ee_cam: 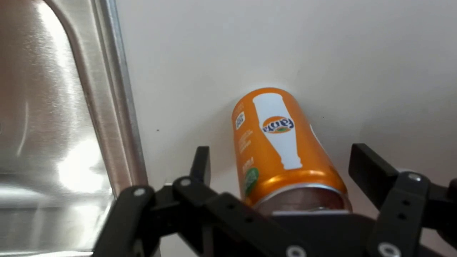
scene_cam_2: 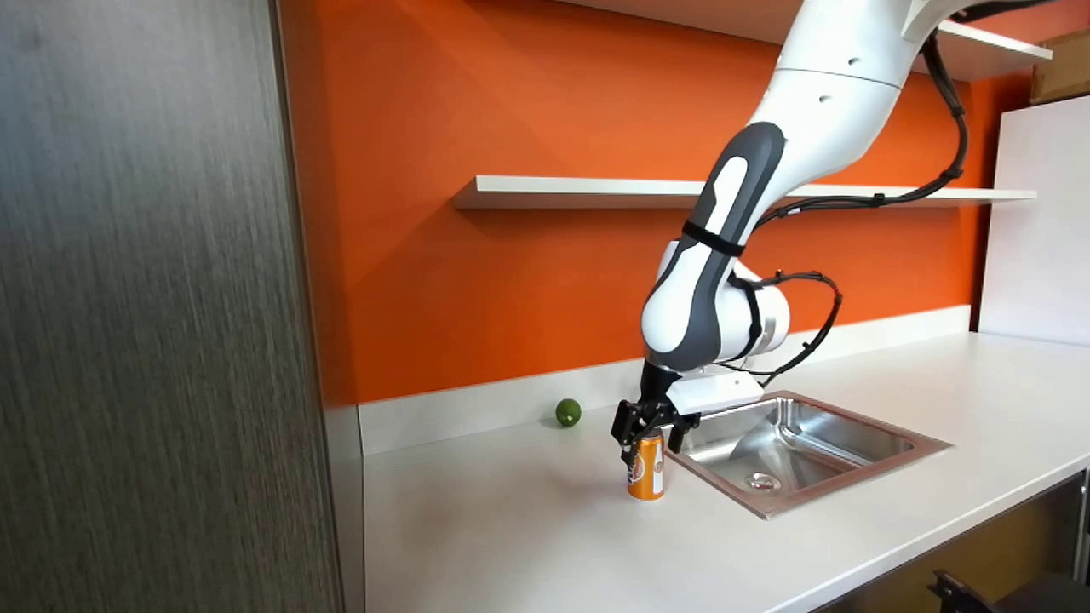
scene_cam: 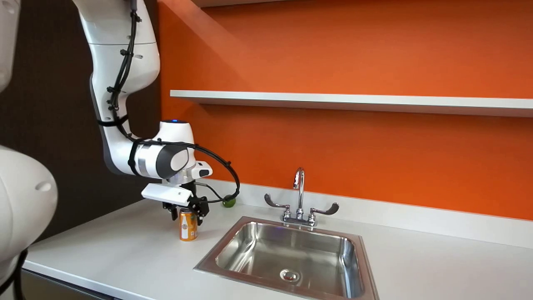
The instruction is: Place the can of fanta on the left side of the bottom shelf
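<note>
The can of fanta (scene_cam: 188, 228) is orange and stands upright on the white counter in both exterior views (scene_cam_2: 645, 477). It also fills the middle of the wrist view (ee_cam: 271, 150). My gripper (scene_cam: 187, 217) points down over the can, with its fingers around the can's upper part (scene_cam_2: 652, 448). In the wrist view the gripper (ee_cam: 282, 164) is open, one finger on each side of the can, with a visible gap on both sides. The bottom shelf (scene_cam: 349, 99) is a long white board on the orange wall, above the counter; the arm covers part of it (scene_cam_2: 579, 189).
A steel sink (scene_cam: 241, 275) is set in the counter (scene_cam: 104, 246) beside the can; its rim (ee_cam: 117, 142) runs close by. A faucet (scene_cam: 300, 196) stands behind it. A green ball (scene_cam_2: 568, 413) lies near the backsplash. A dark panel (scene_cam_2: 153, 306) borders the counter. An upper shelf (scene_cam_2: 996, 42) hangs above.
</note>
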### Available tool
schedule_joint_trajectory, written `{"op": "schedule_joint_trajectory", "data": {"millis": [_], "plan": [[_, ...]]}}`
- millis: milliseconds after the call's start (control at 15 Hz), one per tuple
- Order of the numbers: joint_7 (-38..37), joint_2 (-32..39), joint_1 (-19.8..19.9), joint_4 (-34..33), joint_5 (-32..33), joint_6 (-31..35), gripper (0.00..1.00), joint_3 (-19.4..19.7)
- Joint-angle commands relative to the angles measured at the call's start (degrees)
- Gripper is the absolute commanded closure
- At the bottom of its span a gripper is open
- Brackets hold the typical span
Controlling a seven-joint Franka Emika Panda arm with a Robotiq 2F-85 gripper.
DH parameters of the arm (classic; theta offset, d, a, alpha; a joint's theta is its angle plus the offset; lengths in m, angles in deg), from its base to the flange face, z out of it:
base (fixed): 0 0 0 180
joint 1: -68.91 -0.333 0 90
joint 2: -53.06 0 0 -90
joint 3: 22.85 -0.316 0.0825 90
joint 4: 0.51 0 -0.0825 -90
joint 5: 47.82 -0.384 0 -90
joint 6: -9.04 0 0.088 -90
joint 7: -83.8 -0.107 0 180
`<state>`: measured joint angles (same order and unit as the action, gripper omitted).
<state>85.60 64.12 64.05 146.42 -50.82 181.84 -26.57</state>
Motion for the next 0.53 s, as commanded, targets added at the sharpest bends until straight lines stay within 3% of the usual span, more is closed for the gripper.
{"op": "schedule_joint_trajectory", "data": {"millis": [0, 467], "plan": [[-2.02, 0.71, 0.24, -0.58, 0.40, 1.48, 0.00, 0.08], [-3.19, 1.19, 0.08, -0.87, 0.42, 2.31, 0.00, 0.39]]}}
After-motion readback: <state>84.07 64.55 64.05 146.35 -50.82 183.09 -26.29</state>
